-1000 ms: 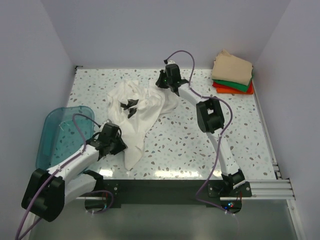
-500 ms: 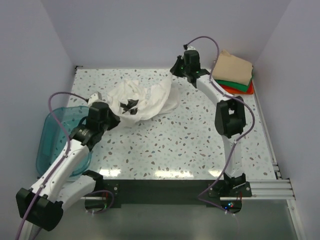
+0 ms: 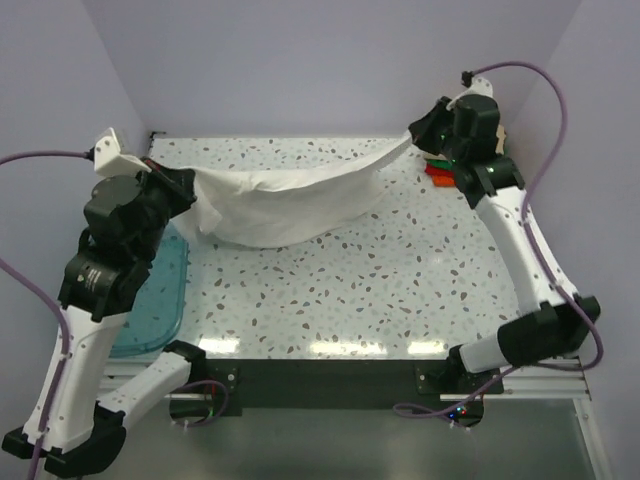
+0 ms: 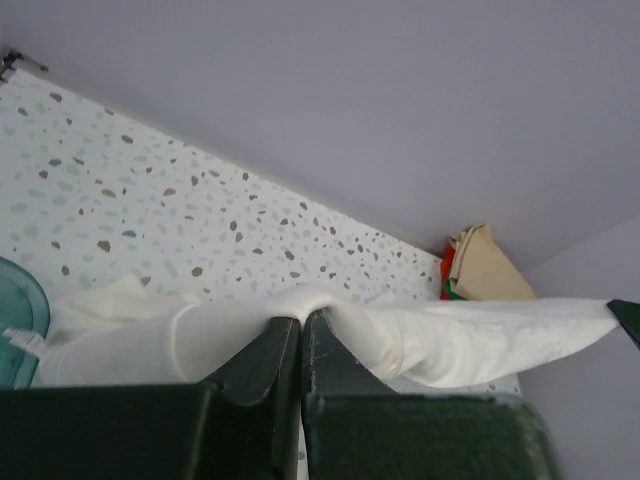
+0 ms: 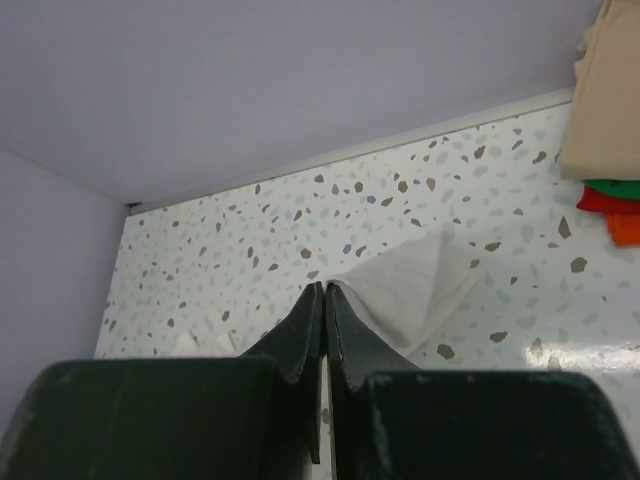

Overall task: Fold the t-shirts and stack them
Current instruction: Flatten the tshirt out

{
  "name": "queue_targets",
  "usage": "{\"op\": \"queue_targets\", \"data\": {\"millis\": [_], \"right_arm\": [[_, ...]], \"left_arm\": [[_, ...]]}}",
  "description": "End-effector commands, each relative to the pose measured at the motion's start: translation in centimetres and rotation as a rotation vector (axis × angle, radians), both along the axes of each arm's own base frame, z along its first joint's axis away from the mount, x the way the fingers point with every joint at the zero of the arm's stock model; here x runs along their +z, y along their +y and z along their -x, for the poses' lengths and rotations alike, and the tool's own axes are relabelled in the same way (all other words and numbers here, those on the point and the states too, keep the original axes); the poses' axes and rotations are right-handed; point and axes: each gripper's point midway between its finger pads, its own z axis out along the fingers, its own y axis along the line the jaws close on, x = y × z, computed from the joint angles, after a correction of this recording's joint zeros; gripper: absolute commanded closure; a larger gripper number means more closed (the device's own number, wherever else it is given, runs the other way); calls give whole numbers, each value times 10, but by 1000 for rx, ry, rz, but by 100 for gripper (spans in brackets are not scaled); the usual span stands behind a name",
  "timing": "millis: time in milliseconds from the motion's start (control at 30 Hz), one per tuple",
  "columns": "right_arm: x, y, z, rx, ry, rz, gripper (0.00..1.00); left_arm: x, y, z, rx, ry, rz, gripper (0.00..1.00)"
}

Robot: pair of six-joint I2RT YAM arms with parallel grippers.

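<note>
The large white t-shirt [image 3: 290, 200] hangs stretched in the air between both grippers, its lower edge sagging toward the table. My left gripper [image 3: 180, 185] is raised at the left and shut on one end of it; the cloth bulges over the closed fingertips in the left wrist view [image 4: 300, 318]. My right gripper [image 3: 418, 133] is raised at the back right and shut on the other end, a white corner [image 5: 410, 285] showing beside its fingertips. Folded tan [image 5: 605, 90], green [image 5: 615, 187] and orange-red [image 5: 620, 220] t-shirts are stacked at the back right corner, mostly hidden by the right arm in the top view.
A translucent teal bin [image 3: 160, 300] sits at the table's left edge under the left arm. Purple walls close in the speckled table [image 3: 380, 290] at the back and sides. A black rail runs along the near edge.
Both arms have lifted and spread apart, left to the far left and right to the back right. The crumpled white t-shirt has been pulled off the table and stretched out between them.
</note>
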Motion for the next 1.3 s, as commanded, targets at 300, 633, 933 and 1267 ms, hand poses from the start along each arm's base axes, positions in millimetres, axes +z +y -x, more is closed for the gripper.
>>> {"op": "queue_targets", "data": {"millis": [300, 633, 933, 1267], "right_arm": [[127, -74, 168, -163, -242, 29, 100], [143, -53, 96, -140, -284, 26, 100], [139, -17, -58, -97, -316, 16, 100], [179, -55, -104, -179, -464, -20, 100]], "left_arm": [[133, 21, 58, -18, -327, 17, 100], [124, -17, -40, -68, -305, -70, 100], [150, -20, -208, -215, -415, -52, 100], [194, 22, -248, -279, -618, -7, 100]]}}
